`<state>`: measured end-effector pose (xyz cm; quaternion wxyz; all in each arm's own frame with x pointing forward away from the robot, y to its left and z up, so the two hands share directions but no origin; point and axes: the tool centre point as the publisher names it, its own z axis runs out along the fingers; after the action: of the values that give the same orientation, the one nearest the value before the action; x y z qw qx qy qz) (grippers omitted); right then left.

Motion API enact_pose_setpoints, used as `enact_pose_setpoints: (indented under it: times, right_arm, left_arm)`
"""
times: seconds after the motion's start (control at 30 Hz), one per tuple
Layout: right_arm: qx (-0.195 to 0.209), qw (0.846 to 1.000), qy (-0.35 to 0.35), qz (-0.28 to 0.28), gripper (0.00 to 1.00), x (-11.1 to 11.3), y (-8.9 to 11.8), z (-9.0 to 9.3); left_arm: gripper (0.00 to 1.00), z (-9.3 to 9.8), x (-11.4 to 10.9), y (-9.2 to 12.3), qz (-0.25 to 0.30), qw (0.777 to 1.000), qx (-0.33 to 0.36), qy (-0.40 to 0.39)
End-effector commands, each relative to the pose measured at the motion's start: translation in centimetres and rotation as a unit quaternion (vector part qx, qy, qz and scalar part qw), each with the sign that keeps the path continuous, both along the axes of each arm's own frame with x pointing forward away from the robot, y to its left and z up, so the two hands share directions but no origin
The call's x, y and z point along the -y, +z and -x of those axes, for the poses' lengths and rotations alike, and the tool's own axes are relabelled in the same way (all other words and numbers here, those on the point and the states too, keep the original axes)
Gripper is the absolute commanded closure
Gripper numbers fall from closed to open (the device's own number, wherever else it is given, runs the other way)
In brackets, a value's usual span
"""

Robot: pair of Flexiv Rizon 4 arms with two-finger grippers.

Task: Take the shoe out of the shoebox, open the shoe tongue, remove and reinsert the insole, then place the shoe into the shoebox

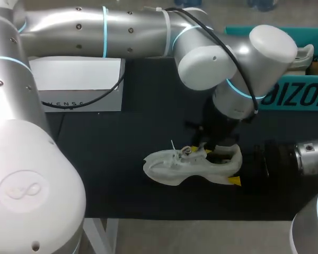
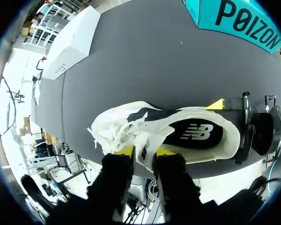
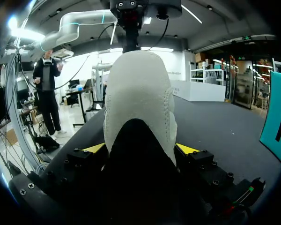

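Note:
A white shoe (image 1: 175,166) stands upright on the black table, toe toward my left side. In the left wrist view its black insole (image 2: 196,133) shows inside the opening. My left gripper (image 2: 144,151) comes down from above, and its yellow tips pinch the white tongue (image 2: 143,140) from both sides. Over the shoe's middle in the head view, the left gripper (image 1: 201,152) is partly hidden by its own arm. My right gripper (image 3: 140,149) reaches in from the right and clasps the heel (image 3: 138,93) between its wide-set fingers. The teal shoebox (image 1: 299,95) stands at the back right.
A white box (image 1: 79,87) sits at the back left of the table. Another shoe (image 1: 305,55) lies inside the teal shoebox. The table's front edge runs just below the shoe.

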<state>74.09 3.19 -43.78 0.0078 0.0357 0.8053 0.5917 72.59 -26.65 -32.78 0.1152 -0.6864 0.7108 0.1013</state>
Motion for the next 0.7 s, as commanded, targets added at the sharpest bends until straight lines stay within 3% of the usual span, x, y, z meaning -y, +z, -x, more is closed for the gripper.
enact_pose_setpoints:
  times: [0.03, 0.27, 0.47, 0.5, 0.53, 0.57, 0.63, 0.7]
  right_arm:
    - [0.000, 1.000, -0.001, 0.002, 1.00, -0.2, -0.4, 0.3]
    - [0.000, 1.000, -0.001, 0.002, 1.00, -0.2, -0.4, 0.3]
    - [0.000, 1.000, -0.001, 0.002, 1.00, -0.2, -0.4, 0.3]
    - [0.000, 1.000, -0.001, 0.002, 1.00, -0.2, -0.4, 0.3]
    - [0.000, 1.000, -0.001, 0.002, 1.00, -0.2, -0.4, 0.3]
    - [0.000, 1.000, -0.001, 0.002, 1.00, -0.2, -0.4, 0.3]
    - [0.000, 1.000, -0.001, 0.002, 1.00, -0.2, -0.4, 0.3]
    - [0.000, 1.000, -0.001, 0.002, 1.00, -0.2, -0.4, 0.3]
  left_arm:
    - [1.00, -0.2, -2.1, 1.6, 0.017, 1.000, 0.005, 0.005]
    - [1.00, -1.3, -5.7, 2.5, 0.034, 0.999, 0.004, 0.034]
    - [1.00, -1.3, -6.7, 2.1, 0.050, 0.998, -0.021, 0.037]
    - [0.97, -1.2, -6.7, 2.1, 0.054, 0.998, -0.027, 0.034]
    - [0.78, -1.0, -6.6, 2.0, 0.056, 0.997, -0.031, 0.031]
    - [0.69, -0.8, -6.5, 2.0, 0.062, 0.997, -0.037, 0.026]
    - [0.58, -0.3, -6.2, 1.8, 0.064, 0.997, -0.046, 0.020]
    - [0.57, 0.0, -6.0, 1.6, 0.072, 0.996, -0.058, 0.015]
